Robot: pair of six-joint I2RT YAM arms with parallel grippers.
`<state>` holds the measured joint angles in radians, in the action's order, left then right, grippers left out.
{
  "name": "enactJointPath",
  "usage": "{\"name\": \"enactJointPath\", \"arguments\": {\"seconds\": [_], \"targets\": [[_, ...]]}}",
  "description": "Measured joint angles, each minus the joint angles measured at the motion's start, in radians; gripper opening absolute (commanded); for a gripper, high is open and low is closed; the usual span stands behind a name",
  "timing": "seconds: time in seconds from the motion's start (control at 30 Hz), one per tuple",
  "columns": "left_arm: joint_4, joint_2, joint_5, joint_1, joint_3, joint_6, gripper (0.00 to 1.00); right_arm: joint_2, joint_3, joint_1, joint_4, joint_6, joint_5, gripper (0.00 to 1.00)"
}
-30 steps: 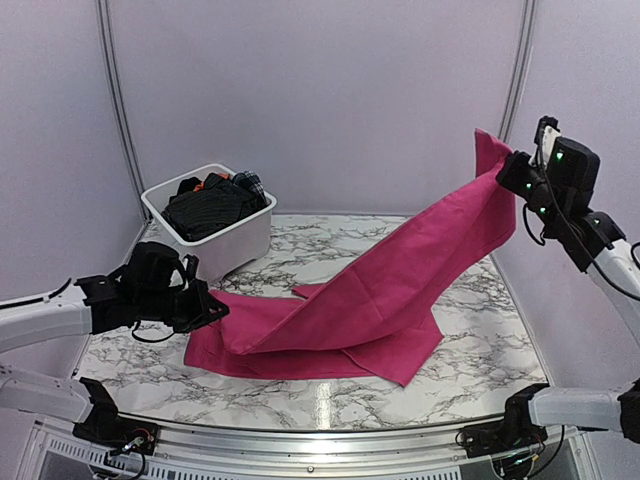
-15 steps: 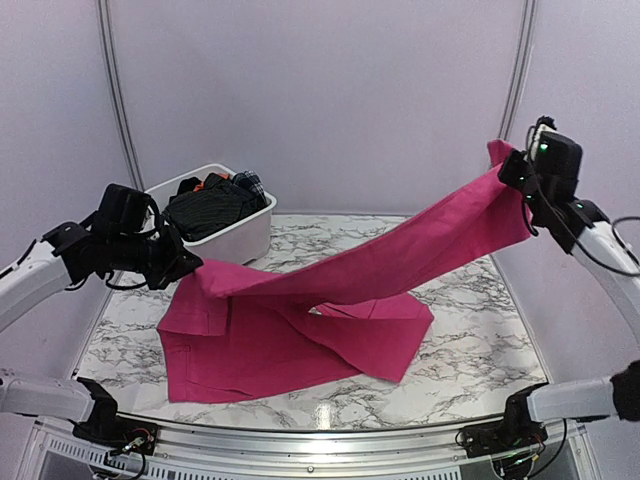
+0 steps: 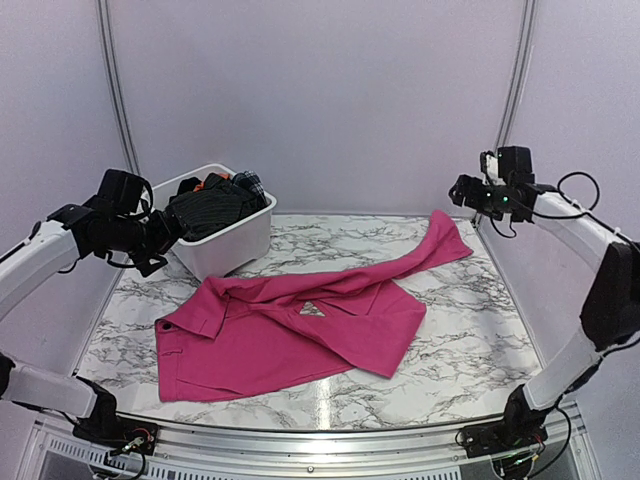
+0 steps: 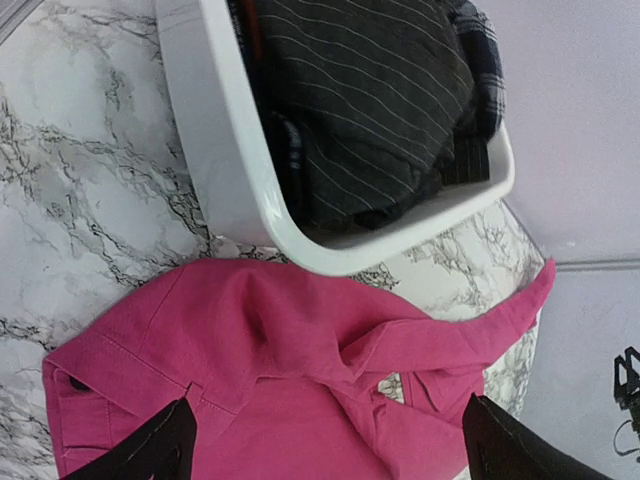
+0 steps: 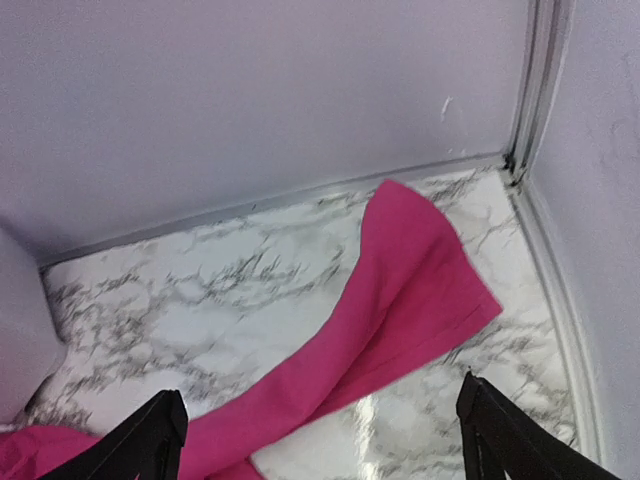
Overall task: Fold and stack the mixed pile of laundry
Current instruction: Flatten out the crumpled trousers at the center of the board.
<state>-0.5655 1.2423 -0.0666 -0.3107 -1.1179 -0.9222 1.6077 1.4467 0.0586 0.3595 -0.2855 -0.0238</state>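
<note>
**Two empty grippers, pink cloth lying on the marble**

Top external view: the large magenta-pink cloth (image 3: 290, 340) lies spread over the middle of the grey-veined white marble table (image 3: 470, 340). One long strip of it runs off toward 2 o'clock, and a collared, buttoned edge sits at 8 o'clock. The white plastic tub (image 3: 232, 246) stands at 10 o'clock, just beyond the cloth. It holds the black thin-pinstriped shirt (image 3: 205, 212), with a sliver of the orange garment (image 3: 205, 183) and the small dark plaid piece (image 3: 250, 185) at its far side. The left gripper (image 3: 165, 238) hangs in the air at 9 o'clock, just beside the tub's near wall. The right gripper (image 3: 462, 190) hangs at 2 o'clock, above the tip of the strip. From here the jaw gaps are too small to judge.

Left wrist view: this settles the left gripper (image 4: 330, 445). Its dark fingers (image 4: 160, 452) stand wide apart at the bottom corners with nothing between them, high above the cloth (image 4: 280, 340). The pinstripes on the shirt (image 4: 370, 100) and the checks of the plaid piece (image 4: 482, 50) read clearly, packed inside the tub (image 4: 225, 170). The orange garment does not show.

Right wrist view: the right gripper (image 5: 320, 425) is likewise spread wide and holds nothing. Below it the end of the cloth's strip (image 5: 405, 290) is still dropping toward the table (image 5: 200, 310), pointing toward the back corner at 1 o'clock.
</note>
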Motion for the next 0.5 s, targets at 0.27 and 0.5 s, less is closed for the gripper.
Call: {"name": "enactJointPath", "arguments": {"seconds": [0.27,0.5], "targets": [[-0.006,0.043,-0.033,-0.289,0.109,0.173,0.83,-0.233,-0.403,0.054,0.019,-0.035,-0.247,0.67],[-0.010,0.219,-0.039,-0.366,0.121,0.240,0.78,-0.069,-0.461,0.096,0.040,-0.011,-0.306,0.56]]}}
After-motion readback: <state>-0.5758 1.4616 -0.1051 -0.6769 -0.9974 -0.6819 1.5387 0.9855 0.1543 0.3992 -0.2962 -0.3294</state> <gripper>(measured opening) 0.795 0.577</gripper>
